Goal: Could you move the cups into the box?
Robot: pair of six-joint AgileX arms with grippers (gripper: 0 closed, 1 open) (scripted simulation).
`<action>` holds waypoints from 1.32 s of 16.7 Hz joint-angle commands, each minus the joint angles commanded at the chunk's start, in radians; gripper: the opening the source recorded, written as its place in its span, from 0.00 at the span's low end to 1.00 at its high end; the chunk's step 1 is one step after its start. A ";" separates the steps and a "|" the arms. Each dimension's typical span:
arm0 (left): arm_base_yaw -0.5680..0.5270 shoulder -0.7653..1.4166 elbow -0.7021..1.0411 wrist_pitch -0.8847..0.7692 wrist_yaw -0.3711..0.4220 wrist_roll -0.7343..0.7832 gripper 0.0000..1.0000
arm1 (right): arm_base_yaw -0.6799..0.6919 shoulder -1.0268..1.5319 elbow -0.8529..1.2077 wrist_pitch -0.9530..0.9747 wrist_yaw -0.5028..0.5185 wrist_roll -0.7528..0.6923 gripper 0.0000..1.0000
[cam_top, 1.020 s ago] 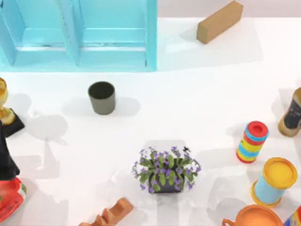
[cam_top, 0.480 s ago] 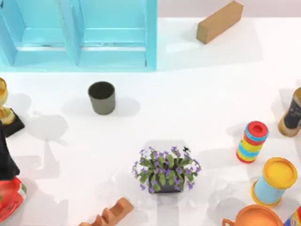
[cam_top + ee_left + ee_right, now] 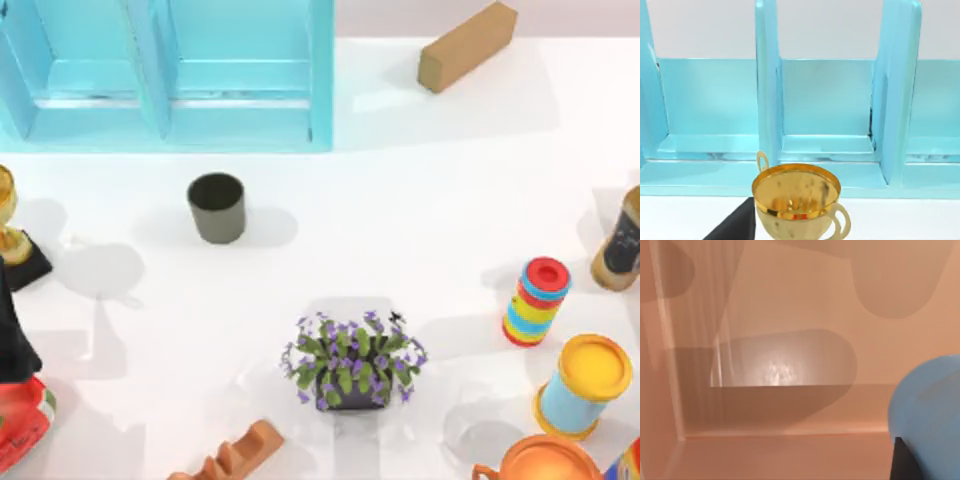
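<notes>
Grey-olive cup [image 3: 216, 207] upright, mouth upward.

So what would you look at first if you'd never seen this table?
Probably the big turquoise box at the far left, with a divider down its middle. Next, the purple flowering plant near the front centre, and the dark cup standing alone on the table between them. A shiny gold trophy cup stands before the box.
</notes>
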 joint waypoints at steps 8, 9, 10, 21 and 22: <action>0.000 0.000 0.000 0.000 0.000 0.000 1.00 | 0.000 0.000 0.000 0.000 0.000 0.000 0.45; 0.000 0.000 0.000 0.000 0.000 0.000 1.00 | 0.000 0.000 0.000 0.000 0.000 0.000 0.53; 0.000 0.000 0.000 0.000 0.000 0.000 1.00 | 0.000 0.000 0.000 0.000 0.000 0.000 0.60; 0.000 0.000 0.000 0.000 0.000 0.000 1.00 | 0.000 0.000 0.000 0.000 0.000 0.000 1.00; 0.000 0.000 0.000 0.000 0.000 0.000 1.00 | 0.000 0.000 0.000 0.000 0.000 0.000 1.00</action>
